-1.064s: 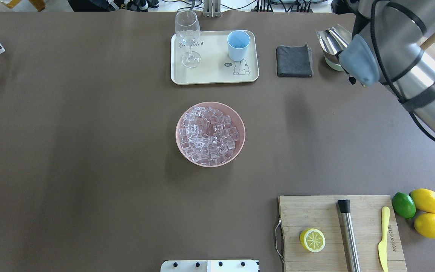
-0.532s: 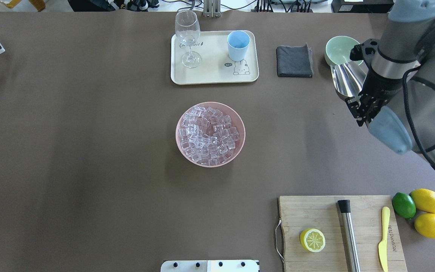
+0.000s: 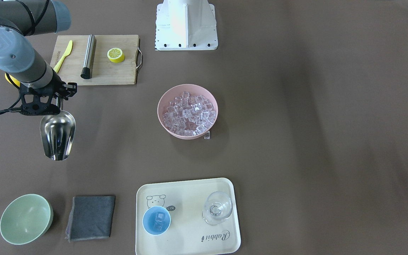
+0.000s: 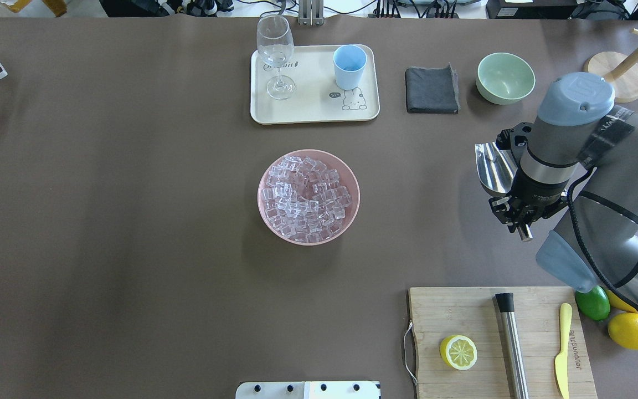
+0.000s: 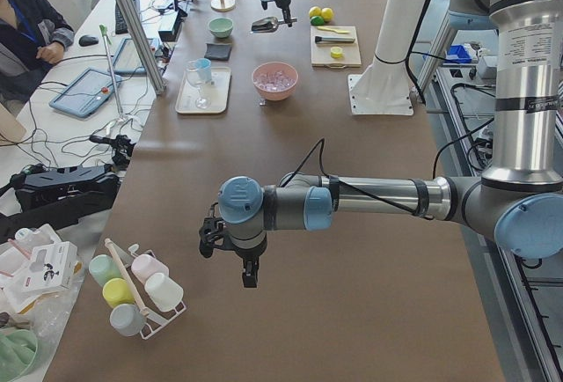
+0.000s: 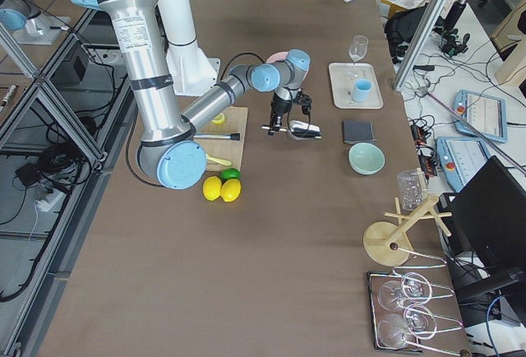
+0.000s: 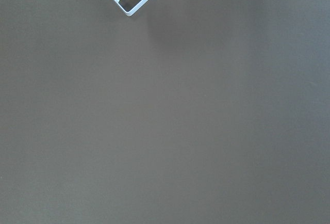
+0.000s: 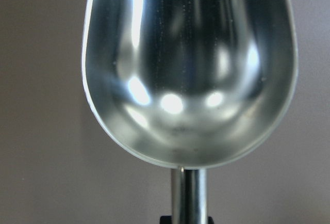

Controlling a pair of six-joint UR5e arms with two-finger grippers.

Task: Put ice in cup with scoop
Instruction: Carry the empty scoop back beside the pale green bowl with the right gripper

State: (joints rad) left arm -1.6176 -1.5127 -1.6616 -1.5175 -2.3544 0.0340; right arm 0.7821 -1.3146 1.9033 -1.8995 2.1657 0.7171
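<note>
My right gripper [image 4: 520, 213] is shut on the thin handle of the steel scoop [image 4: 493, 169] and holds it above the table, right of the pink bowl [image 4: 352, 213]. The trough is empty in the right wrist view [image 8: 191, 69] and in the front view [image 3: 57, 134]. The bowl is full of clear ice [image 4: 307, 197]; one cube [image 3: 207, 135] lies on the table beside it. The light-blue cup [image 4: 349, 66] stands on the cream tray [image 4: 313, 113], with a couple of cubes in it [image 3: 158, 217]. My left gripper [image 5: 247, 274] hangs over the table's far left end; I cannot tell whether it is open.
A wine glass [image 4: 276, 52] shares the tray. A grey cloth [image 4: 431, 90] and a pale green bowl [image 4: 505, 77] lie beyond the scoop. A cutting board [image 4: 463, 316] holds a half lemon, a steel cylinder [image 4: 512, 346] and a yellow knife; lemons and a lime lie beside it.
My right arm has carried the scoop from beside the green bowl back toward the robot, to a spot over the table to the right of the pink bowl.
</note>
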